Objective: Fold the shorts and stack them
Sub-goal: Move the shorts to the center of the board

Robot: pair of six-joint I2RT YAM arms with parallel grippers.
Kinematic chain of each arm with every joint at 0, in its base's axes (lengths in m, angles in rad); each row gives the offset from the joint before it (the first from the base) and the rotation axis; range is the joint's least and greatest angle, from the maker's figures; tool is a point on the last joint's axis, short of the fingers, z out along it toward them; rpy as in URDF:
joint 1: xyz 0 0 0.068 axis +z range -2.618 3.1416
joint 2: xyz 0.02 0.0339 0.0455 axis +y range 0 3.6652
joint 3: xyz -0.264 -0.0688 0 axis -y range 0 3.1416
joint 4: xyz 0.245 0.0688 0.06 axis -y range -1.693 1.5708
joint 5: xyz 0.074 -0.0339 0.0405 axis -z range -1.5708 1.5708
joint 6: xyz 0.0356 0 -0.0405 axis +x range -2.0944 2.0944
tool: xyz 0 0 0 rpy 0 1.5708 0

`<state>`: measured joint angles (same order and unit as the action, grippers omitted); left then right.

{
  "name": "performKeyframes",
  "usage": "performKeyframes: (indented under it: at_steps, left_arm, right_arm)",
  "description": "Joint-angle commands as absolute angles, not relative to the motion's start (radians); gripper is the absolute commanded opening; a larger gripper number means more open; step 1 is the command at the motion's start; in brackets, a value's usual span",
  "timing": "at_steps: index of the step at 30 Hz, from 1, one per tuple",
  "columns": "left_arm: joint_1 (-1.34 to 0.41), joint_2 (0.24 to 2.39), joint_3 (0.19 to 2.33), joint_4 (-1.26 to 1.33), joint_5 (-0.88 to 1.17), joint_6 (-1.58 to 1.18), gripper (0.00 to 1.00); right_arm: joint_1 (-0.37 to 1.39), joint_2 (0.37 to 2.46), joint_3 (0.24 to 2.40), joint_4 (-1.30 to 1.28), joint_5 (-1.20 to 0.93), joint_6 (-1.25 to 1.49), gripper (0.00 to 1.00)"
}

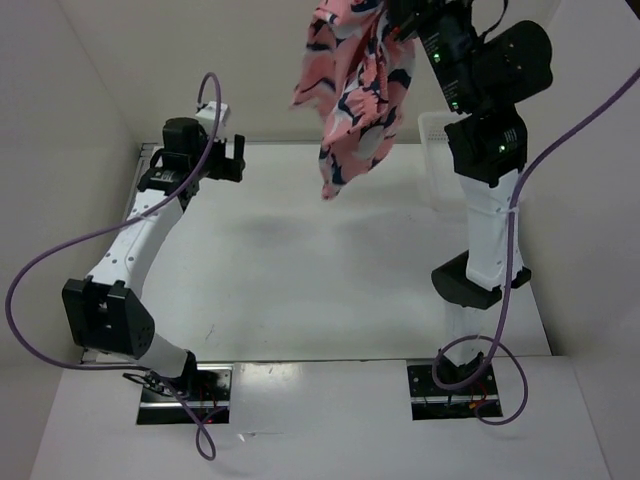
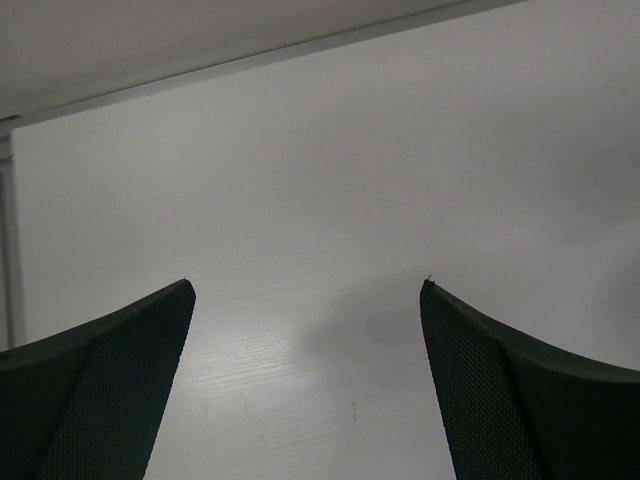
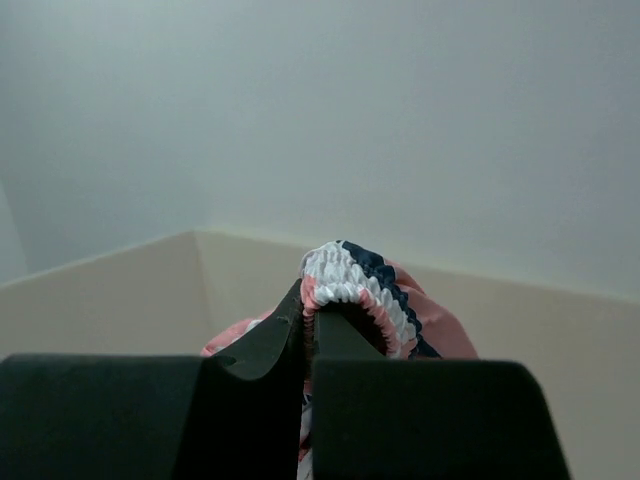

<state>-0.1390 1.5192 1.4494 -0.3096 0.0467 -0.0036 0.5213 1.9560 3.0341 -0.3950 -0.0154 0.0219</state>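
Observation:
The salmon-pink shorts (image 1: 352,88) with navy and white shapes hang high above the far middle of the table, dangling free. My right gripper (image 1: 392,22) is shut on their gathered waistband (image 3: 362,285) at the top edge of the overhead view; in the right wrist view the elastic bunches over the closed fingertips (image 3: 310,318). My left gripper (image 1: 228,160) stands open over the far left of the table, well to the left of the shorts. Its two dark fingers (image 2: 110,380) frame only bare tabletop.
A white mesh basket (image 1: 434,160) sits at the far right, partly hidden behind the right arm (image 1: 490,200). White walls enclose the table (image 1: 300,270) at the back and both sides. Purple cables loop from both arms.

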Motion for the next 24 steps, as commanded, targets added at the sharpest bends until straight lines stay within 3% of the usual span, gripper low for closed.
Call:
performKeyframes:
  at_steps: [1, 9, 14, 18, 24]
  left_arm:
    - [-0.086, 1.439, 1.399, -0.232, -0.064, 0.000, 1.00]
    - [-0.064, 1.325, 1.261, -0.300, -0.002, 0.000, 1.00]
    - [-0.093, 1.316, 1.188, -0.458, 0.176, 0.000, 1.00]
    - [-0.130, 1.328, 1.085, -0.482, 0.196, 0.000, 1.00]
    - [-0.130, 1.475, 1.035, -0.324, 0.051, 0.000, 1.00]
  right_arm:
    - [0.525, 1.968, 2.913, -0.497, -0.069, 0.139, 0.00]
    - [0.516, 1.761, 2.188, -0.444, -0.127, 0.279, 0.00]
    - [0.378, 1.691, 1.819, -0.407, -0.186, 0.377, 0.00]
    - [0.347, 1.625, 1.628, -0.362, -0.251, 0.330, 0.00]
    - [0.327, 1.545, 1.441, -0.314, -0.311, 0.265, 0.00]
